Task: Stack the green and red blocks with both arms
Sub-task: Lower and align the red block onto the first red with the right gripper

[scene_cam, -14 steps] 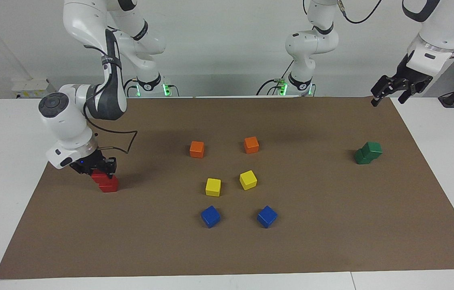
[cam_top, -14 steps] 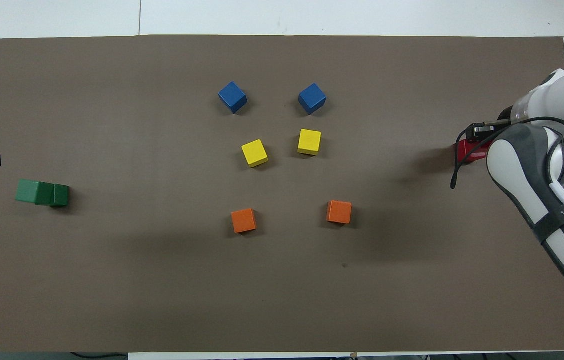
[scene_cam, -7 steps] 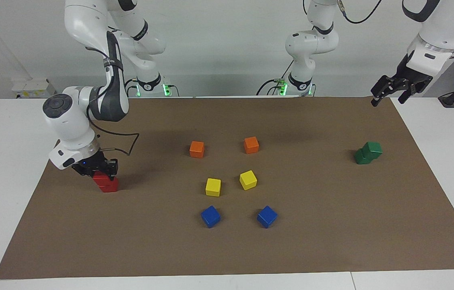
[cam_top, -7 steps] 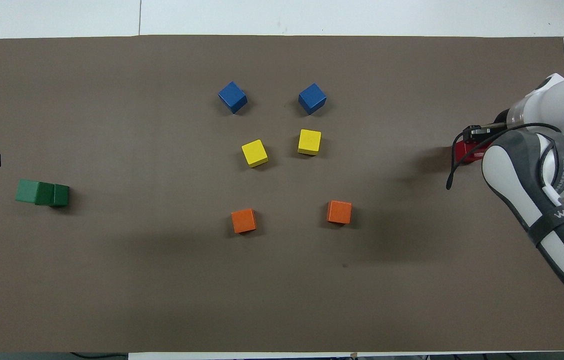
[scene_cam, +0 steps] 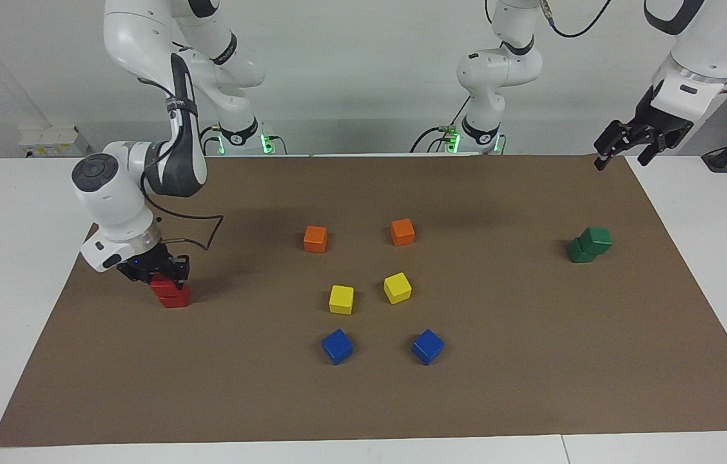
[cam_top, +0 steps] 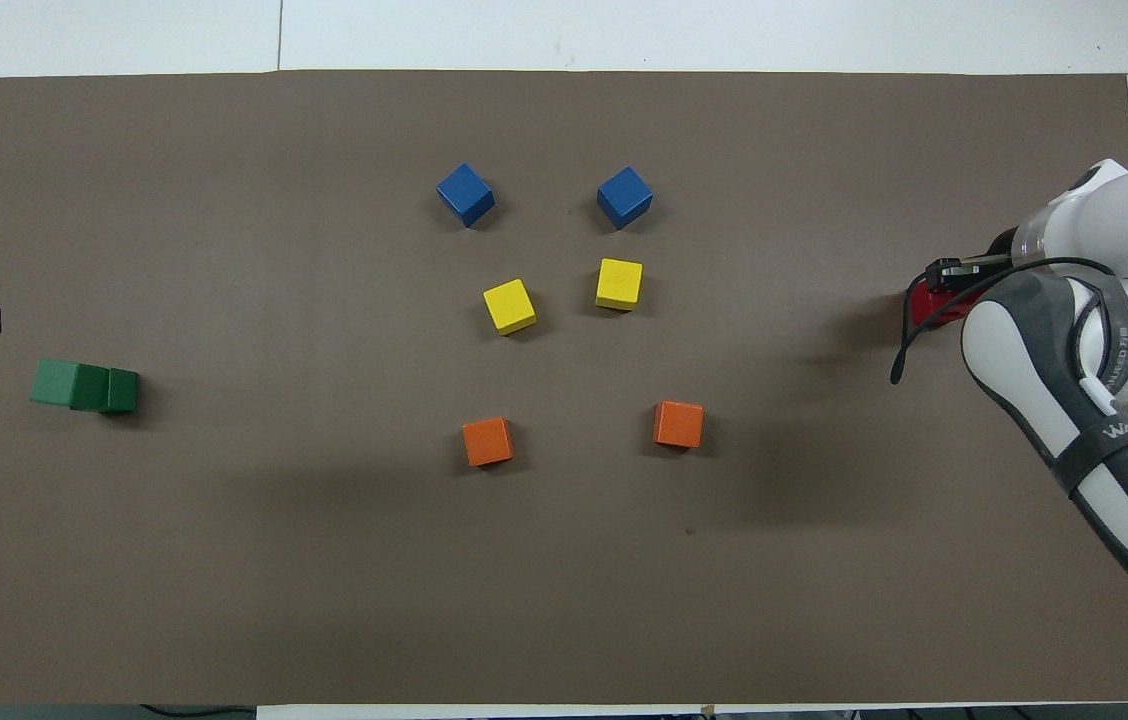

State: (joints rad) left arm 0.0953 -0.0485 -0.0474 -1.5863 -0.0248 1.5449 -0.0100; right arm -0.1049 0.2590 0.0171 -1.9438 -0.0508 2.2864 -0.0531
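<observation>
Right gripper point(scene_cam: 160, 274) jaws clamp the upper red block point(scene_cam: 164, 285) on the lower red block point(scene_cam: 174, 298) near the bench's right-arm edge; left gripper point(scene_cam: 628, 145) waits, jaws apart.

The right arm point(scene_cam: 144, 58) rises from its base, folds at a dark elbow point(scene_cam: 176, 171) and drops its wrist point(scene_cam: 109, 193) steeply toward the worktop at its own end. Its end effector point(scene_cam: 160, 274) points down, low over the worktop, fingers clamped together on what it holds. The left arm point(scene_cam: 692, 38) waits raised at its own end, wrist point(scene_cam: 679, 93) angled downward. Its end effector point(scene_cam: 628, 145) hangs high in the air, its fingers point(scene_cam: 603, 158) spread wide apart with nothing between them.
</observation>
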